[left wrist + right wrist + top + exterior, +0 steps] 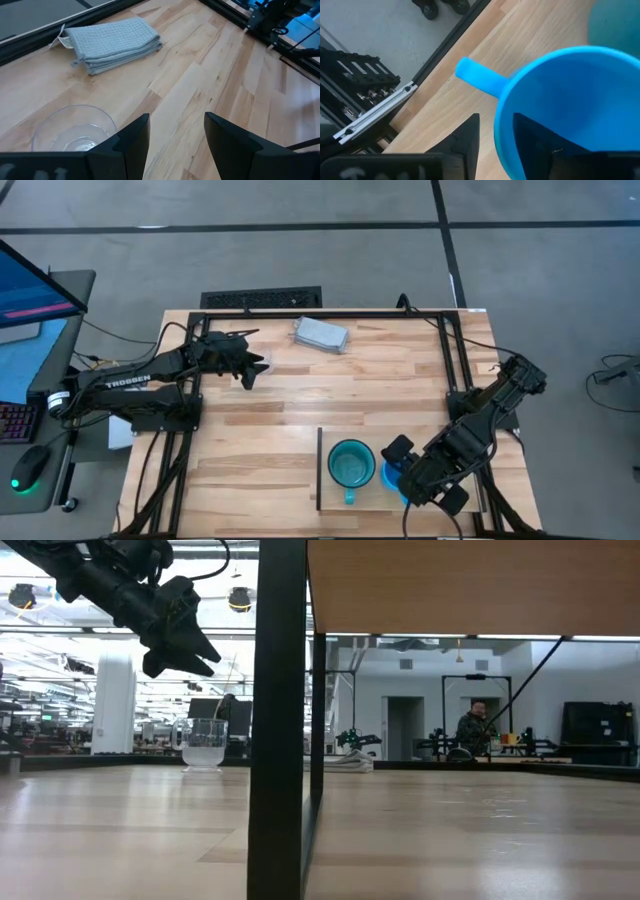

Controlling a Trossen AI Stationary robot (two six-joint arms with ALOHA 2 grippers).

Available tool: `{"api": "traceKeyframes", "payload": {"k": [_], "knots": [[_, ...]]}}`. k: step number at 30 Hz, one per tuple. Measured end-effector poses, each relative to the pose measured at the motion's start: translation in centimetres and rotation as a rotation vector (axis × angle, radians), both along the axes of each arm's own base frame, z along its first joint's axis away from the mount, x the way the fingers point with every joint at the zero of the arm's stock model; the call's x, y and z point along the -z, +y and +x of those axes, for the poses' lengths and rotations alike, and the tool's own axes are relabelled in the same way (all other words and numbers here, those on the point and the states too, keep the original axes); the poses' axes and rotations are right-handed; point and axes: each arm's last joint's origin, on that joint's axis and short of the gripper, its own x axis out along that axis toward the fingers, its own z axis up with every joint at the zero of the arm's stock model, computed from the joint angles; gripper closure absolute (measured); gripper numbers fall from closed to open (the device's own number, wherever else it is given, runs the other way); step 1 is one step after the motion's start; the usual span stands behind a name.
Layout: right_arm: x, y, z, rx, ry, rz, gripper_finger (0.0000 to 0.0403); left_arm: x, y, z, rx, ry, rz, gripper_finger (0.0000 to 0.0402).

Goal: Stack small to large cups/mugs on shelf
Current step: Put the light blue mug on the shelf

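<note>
Blue mug: our right pincer is parted around its rim, one finger inside, a detail only the wrist view gives. From above it sits on the shelf beside the teal mug. Our left pincer hangs parted above the clear cup on the worktop.

text: "TROSSEN" | on: left arm | other legible text: none

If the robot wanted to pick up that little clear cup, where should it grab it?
Probably by the rim, from above: the clear cup stands upright, mouth open, with a handle on its side. One finger inside and one outside would pinch its wall. The left gripper hangs open beside it.
</note>
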Motion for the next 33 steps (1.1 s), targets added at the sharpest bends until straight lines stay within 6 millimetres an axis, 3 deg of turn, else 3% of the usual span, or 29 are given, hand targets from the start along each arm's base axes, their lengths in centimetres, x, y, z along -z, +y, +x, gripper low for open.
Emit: {"api": "traceKeyframes", "payload": {"k": [11,33], "knots": [[-0.01,0.01,0.03,-0.001,-0.004,0.001,0.0287,0.0,0.0,0.01,0.0,0.0,-0.001,0.0223],[0.0,-0.02,-0.01,0.0,0.001,-0.002,0.0271,0.07,-0.02,-0.03,-0.005,0.004,-0.012,0.0223]]}}
